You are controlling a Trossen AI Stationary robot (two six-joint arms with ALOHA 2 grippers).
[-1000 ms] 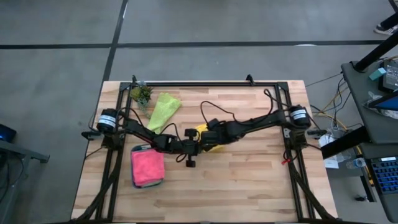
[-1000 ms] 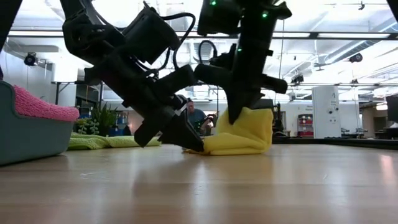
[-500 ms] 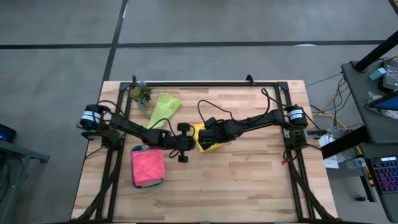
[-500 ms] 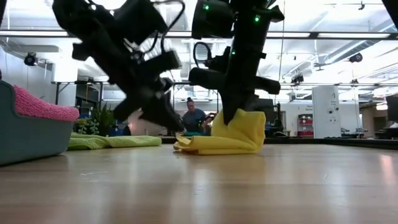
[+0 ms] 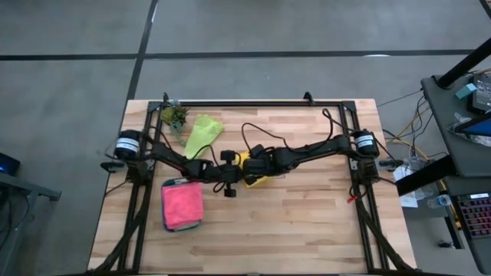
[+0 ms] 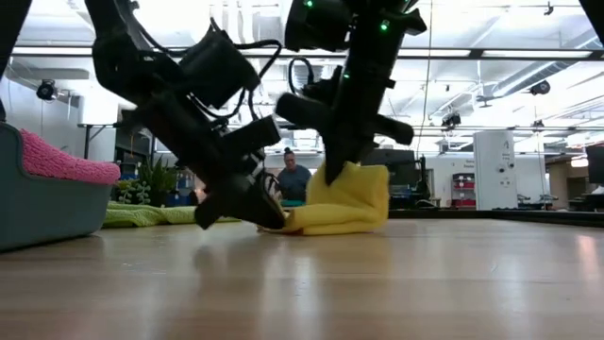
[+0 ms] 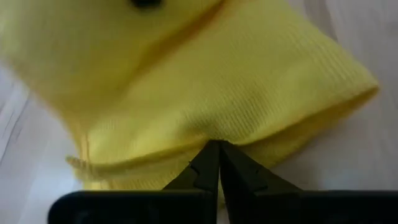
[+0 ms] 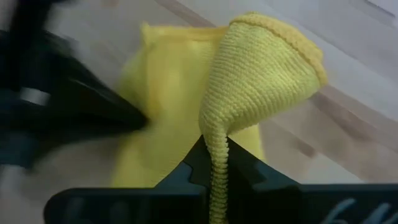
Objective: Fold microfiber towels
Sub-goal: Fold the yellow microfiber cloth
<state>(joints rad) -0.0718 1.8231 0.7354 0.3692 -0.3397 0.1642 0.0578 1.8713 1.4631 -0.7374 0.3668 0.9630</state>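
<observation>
Claws (left [image 7: 219,163], right [image 8: 216,163]) pinch yellow towel [image 5: 252,169].

My arms [image 5: 307,149] dark; towel [image 6: 344,203] plain yellow; second towel [image 5: 202,132] lime; third towel [image 5: 182,203] pink; tray [image 6: 42,208] teal; table [image 5: 307,222] pale wood.
</observation>
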